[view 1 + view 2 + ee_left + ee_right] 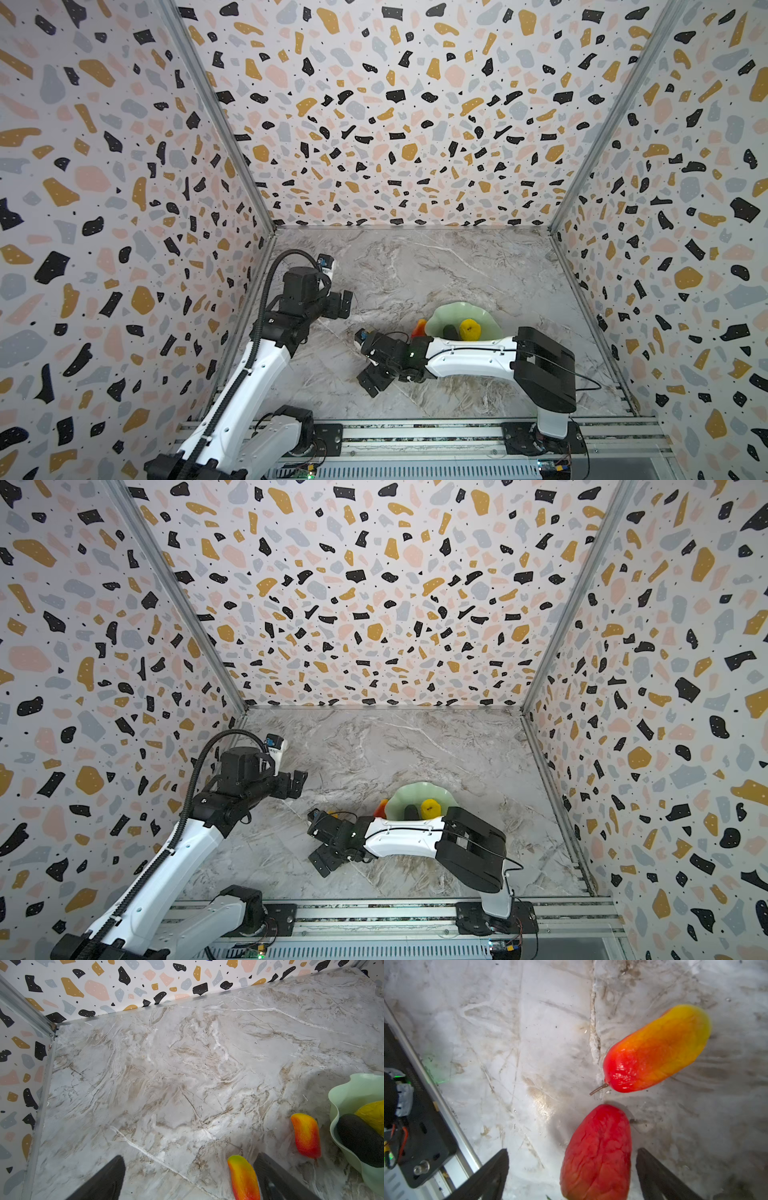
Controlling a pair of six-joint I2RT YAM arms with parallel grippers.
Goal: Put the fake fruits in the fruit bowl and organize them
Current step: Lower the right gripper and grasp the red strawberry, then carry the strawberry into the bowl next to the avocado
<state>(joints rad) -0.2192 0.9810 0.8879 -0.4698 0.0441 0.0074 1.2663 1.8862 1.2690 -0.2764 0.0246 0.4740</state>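
Fake red wrinkly fruit (598, 1153) lay on the grey marble desk (529, 1043), between the wide-apart fingers (488, 1174) of your right pincer (572, 1150), its long way running along them. A long red-to-yellow fruit (656, 1049) lay just beside it. The pale green wavy bowl (451, 313) sat near, partly hidden by that arm. No writing showed.

The left white-and-black jointed arm (257, 374) rises steeply behind its claw, elbow bent, black wrist roughly level; the left black parallel gripper (345, 302) points ahead of that wrist, jaws spread wide, its dark fingers (104, 1180) well separated in the wrist view; the right white-and-black jointed arm (469, 353) stretches low and sideways behind its claw, wrist bent; the right black parallel gripper (374, 380) tips downward, jaws also wide apart, dark fingers (483, 1178) far from each other.
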